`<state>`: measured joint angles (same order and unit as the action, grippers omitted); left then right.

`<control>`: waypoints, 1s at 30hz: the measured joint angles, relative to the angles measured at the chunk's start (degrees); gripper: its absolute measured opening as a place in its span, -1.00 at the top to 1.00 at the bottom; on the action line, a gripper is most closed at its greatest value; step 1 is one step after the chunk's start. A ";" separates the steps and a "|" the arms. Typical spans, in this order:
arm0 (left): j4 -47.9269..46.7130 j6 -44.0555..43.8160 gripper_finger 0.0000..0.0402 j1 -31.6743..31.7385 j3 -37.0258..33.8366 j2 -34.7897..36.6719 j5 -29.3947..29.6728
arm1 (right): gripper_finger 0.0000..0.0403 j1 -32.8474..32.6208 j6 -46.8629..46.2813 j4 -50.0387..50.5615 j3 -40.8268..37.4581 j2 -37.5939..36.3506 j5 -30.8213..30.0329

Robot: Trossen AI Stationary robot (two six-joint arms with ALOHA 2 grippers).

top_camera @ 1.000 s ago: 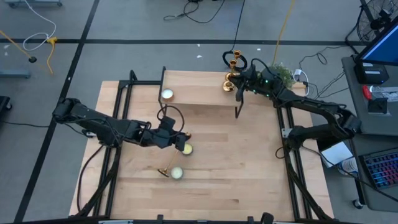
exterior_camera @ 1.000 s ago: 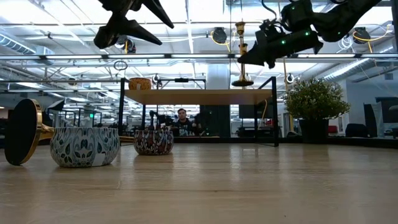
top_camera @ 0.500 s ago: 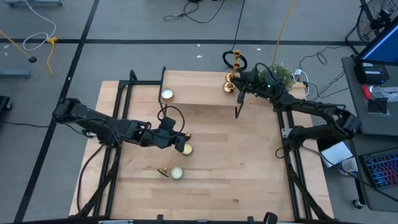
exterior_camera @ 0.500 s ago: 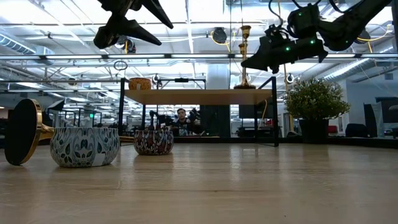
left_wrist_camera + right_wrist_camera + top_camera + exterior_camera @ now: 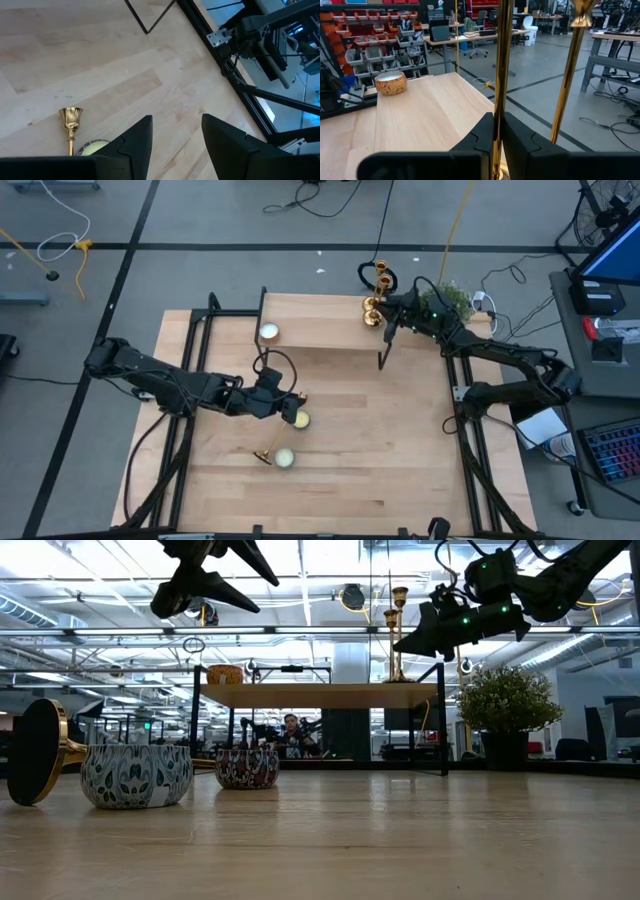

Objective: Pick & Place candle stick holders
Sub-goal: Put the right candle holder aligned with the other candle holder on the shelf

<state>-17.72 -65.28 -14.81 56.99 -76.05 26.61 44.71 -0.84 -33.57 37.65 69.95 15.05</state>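
Note:
My right gripper (image 5: 499,135) is shut on one gold candle stick holder (image 5: 400,620), which stands upright over the right end of the raised wooden shelf (image 5: 320,320). A second holder (image 5: 568,75) stands on its base just beyond it. A third holder (image 5: 264,456) lies on its side on the table, its cup (image 5: 70,117) showing in the left wrist view. My left gripper (image 5: 175,135) hangs open above the table's middle and touches nothing. My right gripper pinches the holder's thin stem (image 5: 501,70) between its two fingers. The fingers come level from the table's right side and lie across the stem. The holder stays upright; I cannot tell whether its base rests on the shelf or hangs just above it.
A patterned tin (image 5: 390,82) sits at the shelf's left end. Two more tins (image 5: 135,775) (image 5: 247,768) stand on the table near the lying holder. A potted plant (image 5: 507,705) stands at the far right corner. Black frame rails (image 5: 190,370) run along both sides.
My right gripper has carried the upright holder a little down and toward the table's right edge, bringing its base down to the shelf top next to the standing holder. It has stayed shut on the stem.

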 joint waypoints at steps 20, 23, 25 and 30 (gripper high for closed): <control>0.01 0.23 0.12 0.04 -0.01 0.00 0.42 | 0.91 -0.02 1.57 2.08 0.00 0.00 -0.09; 0.01 0.37 0.12 0.04 -0.02 0.00 0.42 | 0.91 -0.02 1.18 2.16 0.00 0.00 -0.11; 0.02 0.48 0.12 0.04 -0.02 0.00 0.42 | 0.91 -0.02 1.11 2.12 0.00 0.00 -0.11; 0.01 0.51 0.12 0.04 -0.02 0.00 0.42 | 0.91 -0.02 0.47 2.15 0.00 0.00 -0.15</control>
<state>-17.70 -64.76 -14.76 56.97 -76.05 27.03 44.69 -0.37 -31.42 37.65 69.95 14.90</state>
